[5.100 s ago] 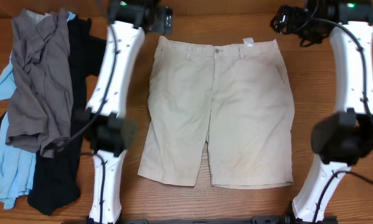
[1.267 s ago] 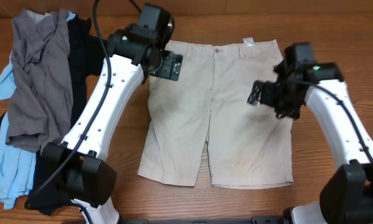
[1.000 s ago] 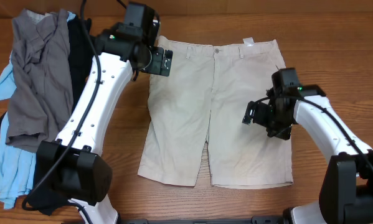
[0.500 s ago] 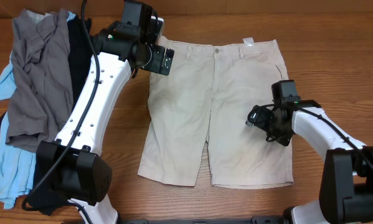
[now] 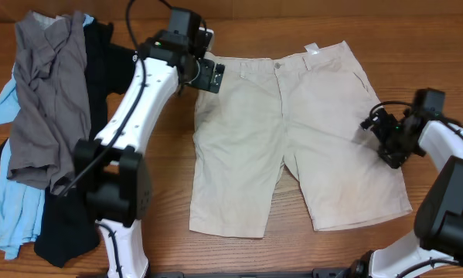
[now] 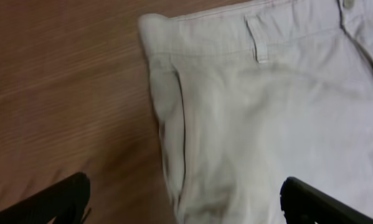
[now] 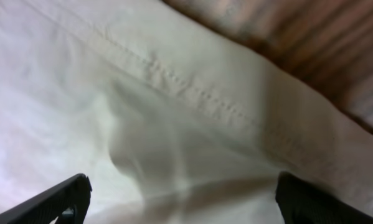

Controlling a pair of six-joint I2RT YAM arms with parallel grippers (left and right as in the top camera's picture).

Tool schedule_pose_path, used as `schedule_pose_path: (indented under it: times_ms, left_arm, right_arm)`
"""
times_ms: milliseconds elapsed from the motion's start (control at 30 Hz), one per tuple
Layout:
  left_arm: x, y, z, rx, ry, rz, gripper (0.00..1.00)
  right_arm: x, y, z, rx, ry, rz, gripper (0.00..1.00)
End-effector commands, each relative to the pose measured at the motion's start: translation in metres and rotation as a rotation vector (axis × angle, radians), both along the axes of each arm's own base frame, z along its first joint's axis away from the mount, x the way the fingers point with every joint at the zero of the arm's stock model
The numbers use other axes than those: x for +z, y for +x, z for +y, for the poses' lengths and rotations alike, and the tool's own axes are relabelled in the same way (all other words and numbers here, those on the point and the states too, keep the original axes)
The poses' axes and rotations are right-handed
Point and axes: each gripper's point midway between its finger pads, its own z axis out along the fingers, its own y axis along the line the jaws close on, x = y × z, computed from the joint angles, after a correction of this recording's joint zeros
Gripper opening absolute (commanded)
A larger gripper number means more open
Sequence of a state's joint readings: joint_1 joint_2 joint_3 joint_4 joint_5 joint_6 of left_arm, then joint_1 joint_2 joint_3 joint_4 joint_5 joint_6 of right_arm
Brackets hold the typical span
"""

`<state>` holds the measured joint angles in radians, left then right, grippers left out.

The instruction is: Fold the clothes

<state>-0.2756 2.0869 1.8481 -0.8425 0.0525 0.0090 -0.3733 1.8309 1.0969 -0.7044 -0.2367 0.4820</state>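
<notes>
Left hand [image 5: 209, 76] spread above shorts [image 5: 293, 131] corner, right hand [image 5: 382, 136] spread at seam

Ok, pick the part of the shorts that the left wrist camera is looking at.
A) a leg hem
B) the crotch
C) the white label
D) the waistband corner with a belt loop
D: the left wrist view shows the shorts at their waistband corner, with a belt loop just below the top edge; no hem, label or crotch appears there.
</notes>
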Motion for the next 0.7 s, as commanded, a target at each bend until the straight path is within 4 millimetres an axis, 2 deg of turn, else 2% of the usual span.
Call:
schedule_pose_path:
  times_ms: [0,33,67,100,167,233,367,500,600,667]
  left_arm:
    - [-0.029,0.024,-0.026,-0.065,-0.061,-0.039,1.0]
    - [-0.031,0.03,-0.029,-0.068,-0.07,-0.057,1.0]
    - [-0.035,0.039,-0.032,-0.069,-0.078,-0.085,1.0]
    - [-0.041,0.049,-0.035,-0.07,-0.086,-0.116,1.0]
    - [-0.054,0.064,-0.039,-0.07,-0.096,-0.155,1.0]
    - [-0.068,0.072,-0.041,-0.07,-0.1,-0.172,1.0]
    - [-0.089,0.079,-0.039,-0.062,-0.095,-0.17,1.0]
    - [-0.109,0.08,-0.03,-0.042,-0.073,-0.145,0.96]
    - [-0.121,0.077,-0.024,-0.032,-0.06,-0.116,0.78]
    - [-0.123,0.075,-0.022,-0.027,-0.05,-0.105,0.57]
  right_arm:
    - [0.007,-0.004,-0.011,0.063,-0.021,0.078,1.0]
    - [0.015,0.0,-0.011,0.072,-0.025,0.07,1.0]
    - [0.033,0.007,-0.011,0.088,-0.033,0.054,1.0]
    - [0.054,0.016,-0.006,0.131,-0.035,0.025,1.0]
    - [0.083,0.022,0.003,0.19,-0.047,-0.005,1.0]
    - [0.104,0.025,0.013,0.246,-0.066,-0.032,1.0]
    - [0.129,0.024,0.036,0.309,-0.087,-0.078,1.0]
    - [0.138,0.022,0.06,0.371,-0.089,-0.09,1.0]
    - [0.138,0.023,0.076,0.412,-0.091,-0.091,1.0]
    - [0.137,0.022,0.08,0.422,-0.098,-0.085,1.0]
